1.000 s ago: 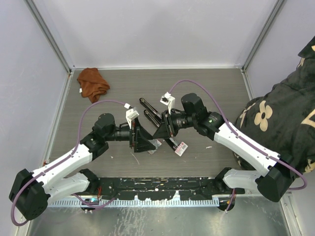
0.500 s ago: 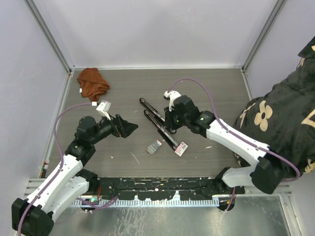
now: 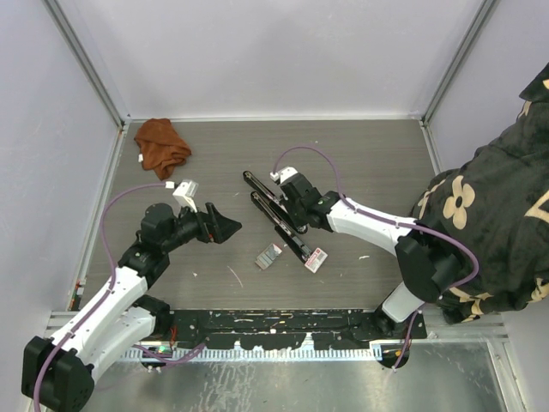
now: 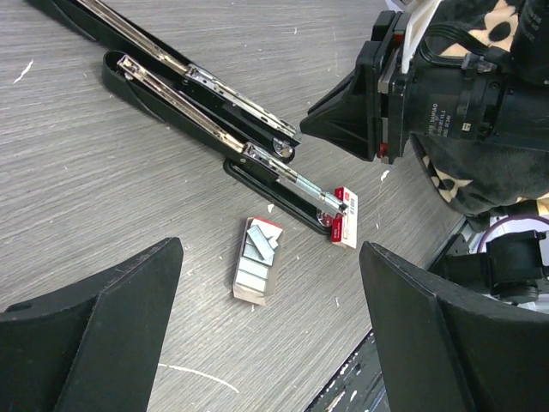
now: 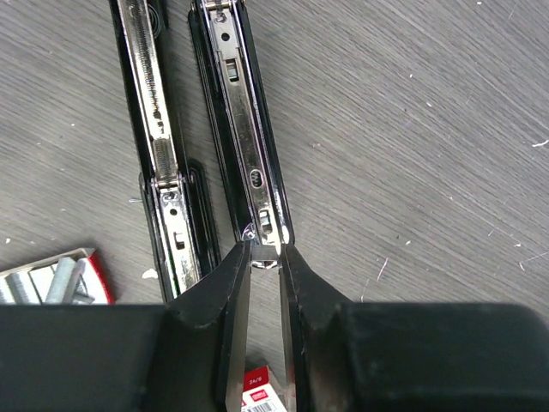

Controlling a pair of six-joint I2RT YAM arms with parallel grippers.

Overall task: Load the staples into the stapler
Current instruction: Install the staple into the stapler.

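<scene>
Two changes: left claw point(image 3: 230, 226) has withdrawn, jaws wide, silvery-grey staple strips point(image 4: 257, 255) ahead of it unheld; right claw point(image 5: 264, 256) now holds small staple strip over end of long black steel-railed stapler point(image 5: 244, 129). Loading pending.

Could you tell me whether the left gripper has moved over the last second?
Yes: the left gripper has pulled back leftward from the staples, towards the cloth.

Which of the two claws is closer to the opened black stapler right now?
The right. The right gripper holds a staple strip just over the end of the stapler's metal rail; the left gripper hangs open, off to the stapler's left, apart from it.
</scene>
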